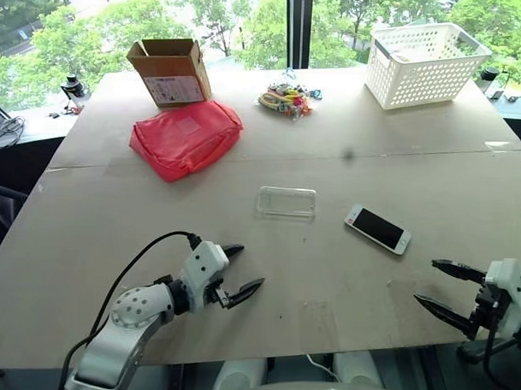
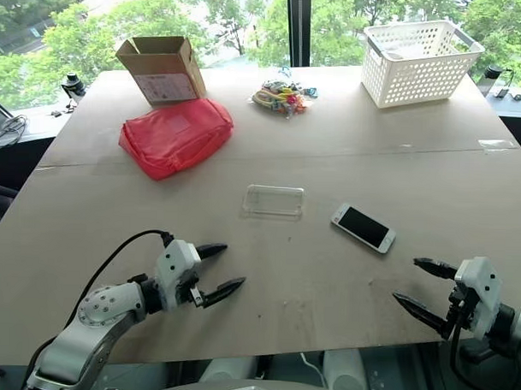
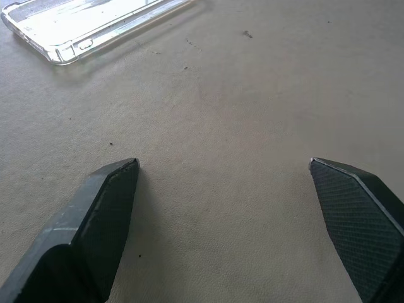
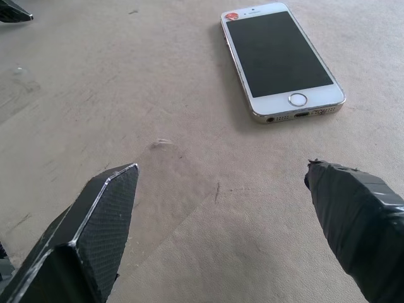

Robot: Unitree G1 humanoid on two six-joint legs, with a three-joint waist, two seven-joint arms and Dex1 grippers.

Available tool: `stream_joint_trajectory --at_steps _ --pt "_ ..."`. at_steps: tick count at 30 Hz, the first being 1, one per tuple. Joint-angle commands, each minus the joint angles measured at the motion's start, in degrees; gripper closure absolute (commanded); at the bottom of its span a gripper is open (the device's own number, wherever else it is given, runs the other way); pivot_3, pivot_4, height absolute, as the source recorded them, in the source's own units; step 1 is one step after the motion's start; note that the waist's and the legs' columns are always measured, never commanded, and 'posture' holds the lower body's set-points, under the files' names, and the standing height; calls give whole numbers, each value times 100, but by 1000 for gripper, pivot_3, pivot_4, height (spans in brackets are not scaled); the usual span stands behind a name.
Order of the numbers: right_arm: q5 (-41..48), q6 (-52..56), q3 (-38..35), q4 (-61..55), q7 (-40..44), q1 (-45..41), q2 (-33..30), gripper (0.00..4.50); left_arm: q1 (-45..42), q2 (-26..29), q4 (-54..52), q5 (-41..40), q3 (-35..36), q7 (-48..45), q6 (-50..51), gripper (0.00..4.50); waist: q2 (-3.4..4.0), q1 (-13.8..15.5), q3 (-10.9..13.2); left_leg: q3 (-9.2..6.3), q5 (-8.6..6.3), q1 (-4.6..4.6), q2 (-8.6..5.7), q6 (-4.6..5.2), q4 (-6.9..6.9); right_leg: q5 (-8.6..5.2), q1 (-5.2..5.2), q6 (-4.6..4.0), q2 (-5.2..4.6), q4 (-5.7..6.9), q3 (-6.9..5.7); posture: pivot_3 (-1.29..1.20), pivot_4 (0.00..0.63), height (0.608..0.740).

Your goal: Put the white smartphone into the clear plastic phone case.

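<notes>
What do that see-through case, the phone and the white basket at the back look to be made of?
The clear plastic phone case: likely glossy transparent plastic; the table shows through it and its rim glints.
The white smartphone: glossy dark glass front with white bezels and a seemingly metal edge band.
The white basket: probably moulded plastic, with a regular lattice of holes.

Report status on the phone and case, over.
Both end effectors open, empty: left, right. White smartphone lies screen up, apart from clear case. Table between them bare, nothing in the way.

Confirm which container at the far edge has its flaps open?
The cardboard box, far left, upright with flaps open. The white basket, far right, stands upright.
</notes>
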Motion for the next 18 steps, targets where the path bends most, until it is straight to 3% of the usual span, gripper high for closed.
stream_joint_trajectory --at_steps 1,18 --pt "10 -55 -32 -141 -6 19 28 0 37 32 65 45 -45 -47 -29 110 0 0 0 0 0 0 0 0 0 0 0 0 0 0 0 0 150 740" --pt "-56 -46 80 -97 -56 -165 125 0 -64 21 121 49 -30 -24 -4 110 0 7 0 -1 0 1 0 0 0 0 1 0 0 0 -1 0 150 740"
